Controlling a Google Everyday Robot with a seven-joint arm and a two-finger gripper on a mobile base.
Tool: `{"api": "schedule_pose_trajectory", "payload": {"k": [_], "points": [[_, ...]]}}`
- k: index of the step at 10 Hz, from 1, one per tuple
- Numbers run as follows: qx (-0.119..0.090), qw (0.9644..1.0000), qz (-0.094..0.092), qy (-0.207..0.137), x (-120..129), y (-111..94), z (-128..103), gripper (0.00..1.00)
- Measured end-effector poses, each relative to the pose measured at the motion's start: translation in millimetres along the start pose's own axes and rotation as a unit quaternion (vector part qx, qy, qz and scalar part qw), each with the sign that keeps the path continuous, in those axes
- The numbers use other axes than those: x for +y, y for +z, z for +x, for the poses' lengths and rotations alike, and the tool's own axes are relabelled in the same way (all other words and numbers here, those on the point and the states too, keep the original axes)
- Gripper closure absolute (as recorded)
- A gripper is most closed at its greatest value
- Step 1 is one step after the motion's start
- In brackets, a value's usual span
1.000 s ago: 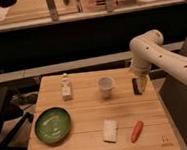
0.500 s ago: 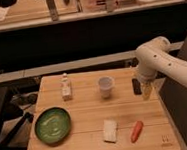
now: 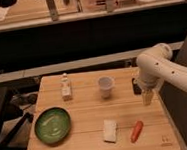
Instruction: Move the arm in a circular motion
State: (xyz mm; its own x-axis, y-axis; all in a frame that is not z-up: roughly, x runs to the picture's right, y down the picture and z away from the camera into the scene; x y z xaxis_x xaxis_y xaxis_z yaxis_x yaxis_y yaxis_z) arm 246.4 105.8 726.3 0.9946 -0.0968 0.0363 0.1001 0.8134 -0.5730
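Now the arm [image 3: 163,69] has swung further along its sweep: a second ago its elbow sat closer to the cup [image 3: 106,86], and half a second ago it had already drifted away from it; at this moment it hangs well off to the far side of the cup, over the worktop, with the pale tip pointing straight down. The pincer [image 3: 147,97] at that tip has dropped lower too, now sitting past the cup toward the near edge, roughly between the cup's level and the carrot [image 3: 136,131] that lies nearer the camera. It looks to hover above the wood rather than touch it, though that gap is hard to read. Whether the pincer is spread or pressed together, I cannot tell.

Nothing else has stirred. The cup stands upright where it was, the small bottle [image 3: 65,86] stays on the opposite side of the cup from the arm, the green bowl [image 3: 52,125] sits beyond the bottle and nearer the camera, and the white sponge [image 3: 110,130] rests just beside the carrot.

What does that shift mean? Outward and then downward past the cup reads like an arc, so I judge the circular motion is under way, not finished. The loop would have to curve back toward the cup to close, and the carrot lies near that path.
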Motion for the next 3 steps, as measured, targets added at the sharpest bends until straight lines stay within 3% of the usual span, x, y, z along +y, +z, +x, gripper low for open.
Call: {"api": "schedule_pose_trajectory", "payload": {"k": [3], "points": [[0.003, 1.0000, 0.001, -0.008, 0.6, 3.8, -7.9, 0.20]]}}
